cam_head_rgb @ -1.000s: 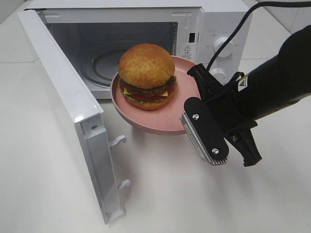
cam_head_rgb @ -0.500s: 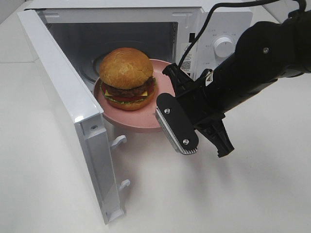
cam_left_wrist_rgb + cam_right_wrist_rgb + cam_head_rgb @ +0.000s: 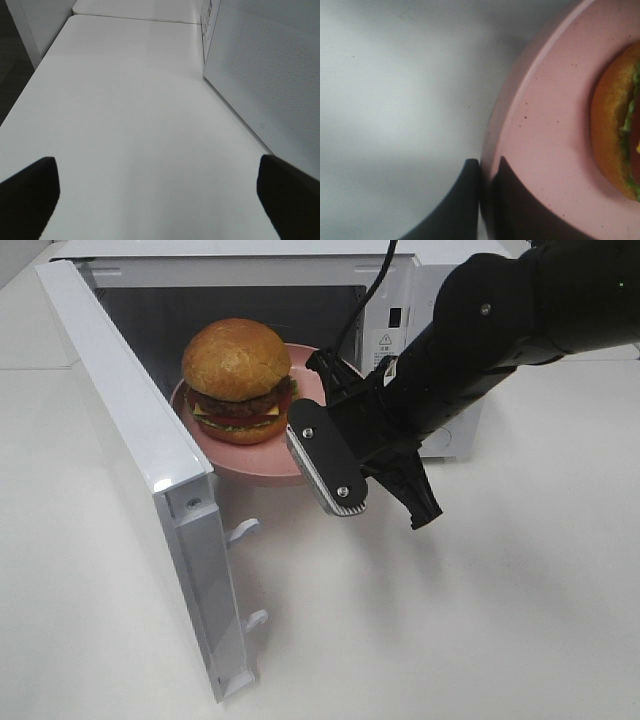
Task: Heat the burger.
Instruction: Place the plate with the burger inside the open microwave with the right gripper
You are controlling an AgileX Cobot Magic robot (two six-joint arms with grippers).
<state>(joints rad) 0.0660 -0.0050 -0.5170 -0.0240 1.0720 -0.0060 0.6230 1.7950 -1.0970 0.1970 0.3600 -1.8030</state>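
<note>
burger: the burger [image 3: 237, 380] sits upright in the middle of the pink plate [image 3: 262, 465], bun dome on top, not leaning as far as I can tell

where it is: right at the mouth of the microwave [image 3: 200, 310]. Roughly the far half of the plate is past the opening, the near half pokes out

plate: looks held up off the table [image 3: 480, 620], pretty much level. Can't tell whether it touches the cavity floor yet

right claw: the right gripper [image 3: 486, 172] is pressed together on the plate's rim, one finger over the lip, one under. It pinches the plate only, not the burger

key relation: from the claw the burger lies straight ahead, across the plate and deeper towards the cavity, so I'd guess the push goes along that same line. It's tall rather than long, so I'd worry more about the top of the opening than about turning it

door: the door [image 3: 130, 440] is swung wide open, just beside the plate

left claw: the left gripper [image 3: 160, 197] is spread wide over bare table, holding nothing

nearer arm: the right one, easily
</note>
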